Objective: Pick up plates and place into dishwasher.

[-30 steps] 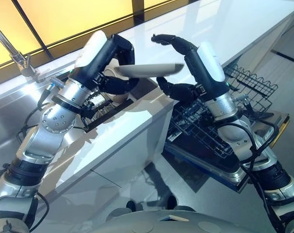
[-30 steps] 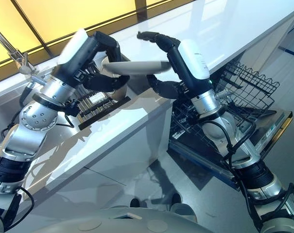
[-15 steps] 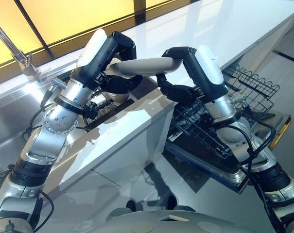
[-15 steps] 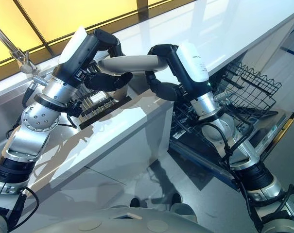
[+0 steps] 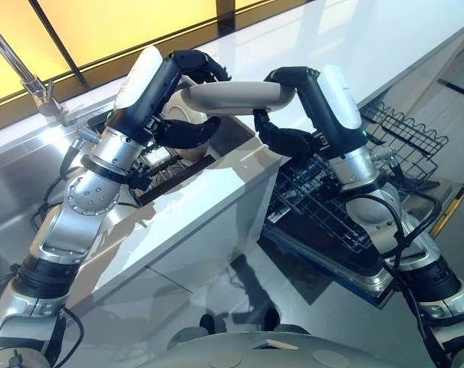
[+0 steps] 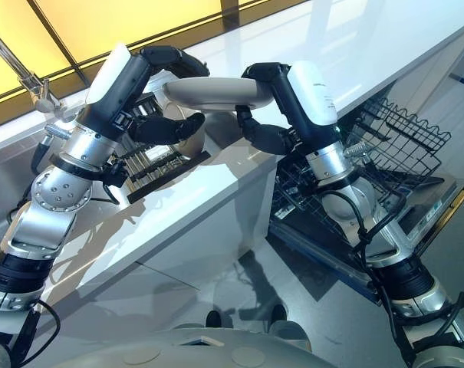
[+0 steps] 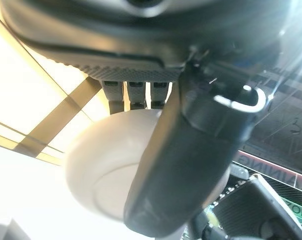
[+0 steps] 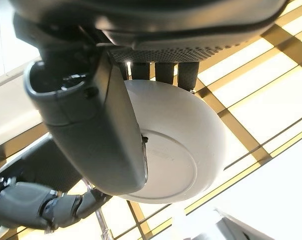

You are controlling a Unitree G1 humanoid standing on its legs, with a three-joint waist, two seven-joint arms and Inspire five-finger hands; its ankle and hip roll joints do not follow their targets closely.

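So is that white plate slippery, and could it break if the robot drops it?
Probably both. The plate looks smooth and glossy, so it could slide. It looks stiff like ceramic, so a fall would likely crack it. Only the right hand grips its rim.

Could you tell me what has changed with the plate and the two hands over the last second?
The right hand, open above the plate's edge a second ago, has closed over its rim, so the right hand now grips it. The left hand has started to open, and the plate has stayed at about the same height, still level above the white counter. The dishwasher rack is unchanged.
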